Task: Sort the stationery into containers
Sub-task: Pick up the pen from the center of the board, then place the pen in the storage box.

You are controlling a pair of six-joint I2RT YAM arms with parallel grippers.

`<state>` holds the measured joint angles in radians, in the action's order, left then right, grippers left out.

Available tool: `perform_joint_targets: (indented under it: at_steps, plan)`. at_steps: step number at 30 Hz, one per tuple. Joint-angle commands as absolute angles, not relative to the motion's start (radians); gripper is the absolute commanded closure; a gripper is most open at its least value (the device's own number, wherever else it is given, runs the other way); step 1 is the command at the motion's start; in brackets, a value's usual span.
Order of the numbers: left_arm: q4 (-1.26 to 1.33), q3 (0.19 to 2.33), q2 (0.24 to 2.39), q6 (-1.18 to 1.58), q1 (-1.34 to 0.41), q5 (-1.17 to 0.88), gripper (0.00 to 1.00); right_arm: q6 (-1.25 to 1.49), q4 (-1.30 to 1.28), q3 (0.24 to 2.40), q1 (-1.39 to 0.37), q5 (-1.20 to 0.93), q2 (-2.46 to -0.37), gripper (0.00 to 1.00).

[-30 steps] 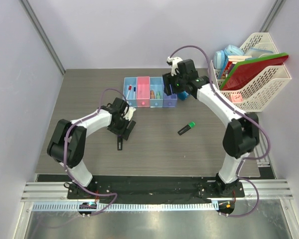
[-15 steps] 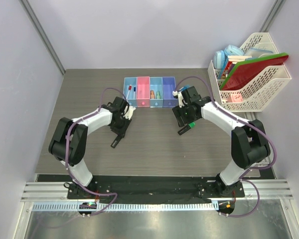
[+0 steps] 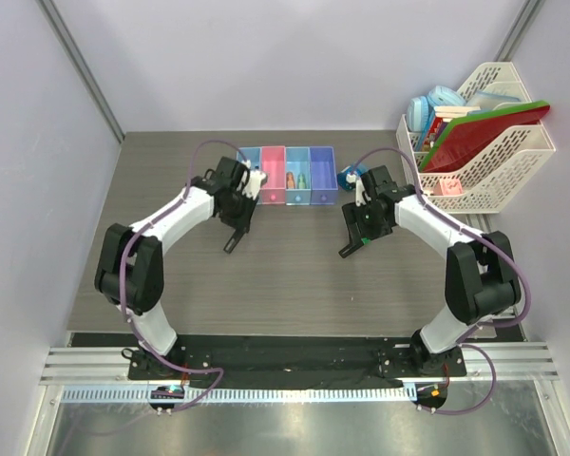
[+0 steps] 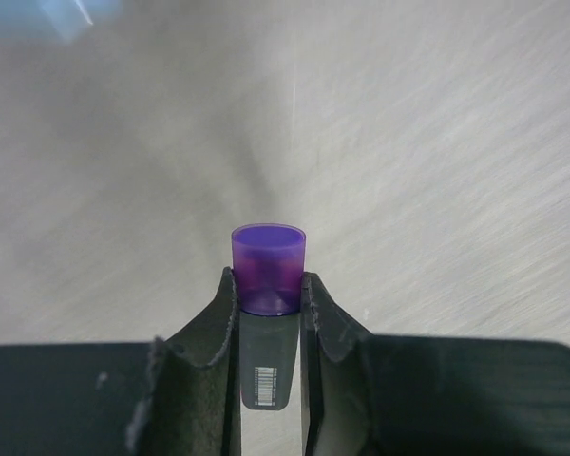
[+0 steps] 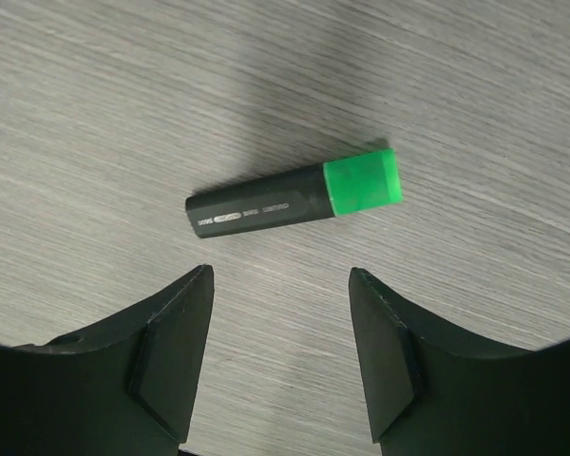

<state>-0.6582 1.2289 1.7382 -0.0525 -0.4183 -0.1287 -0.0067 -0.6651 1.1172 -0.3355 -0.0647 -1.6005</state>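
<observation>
Highlighters first: the purple highlighter (image 4: 268,266) is pinched in my left gripper (image 4: 269,302), jaws nearly closed on its barrel just behind the cap. I'm holding it near the left end of the bins (image 3: 286,199). The green highlighter (image 5: 294,199) lies flat on the table (image 5: 456,95), right under my right gripper (image 5: 280,275), which hangs wide open with nothing in it.

Both look like light, stiff, smooth plastic, so probably a bit slippery. I'd grab the green one across mid-barrel.

Third bin has an orange bit (image 3: 292,179) and a pale-green bit (image 3: 302,179). First is mostly hidden behind my left gripper, and I can't spot anything in the other two.
</observation>
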Motion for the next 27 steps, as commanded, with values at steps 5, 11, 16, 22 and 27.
perform_joint_targets:
  at_steps: [5,11,16,22,27]
  plan:
    - [-0.56,1.62,1.807,-0.005,-0.408,-0.187,1.0,0.081,-0.644,1.117,-0.278,-0.135,-1.681,0.37]
    - [-0.512,1.83,1.983,0.06,-0.4,-0.187,1.0,0.097,-0.646,1.117,-0.273,-0.175,-1.726,0.37]
    - [-0.517,1.974,2.118,0.103,-0.396,-0.193,1.0,0.11,-0.634,1.118,-0.268,-0.212,-1.759,0.36]
    - [-0.467,2.052,2.226,0.169,-0.371,-0.156,1.0,0.112,-0.627,1.132,-0.268,-0.265,-1.805,0.37]
    - [-0.407,2.066,2.243,0.222,-0.347,-0.152,1.0,0.118,-0.617,1.149,-0.267,-0.304,-1.844,0.38]
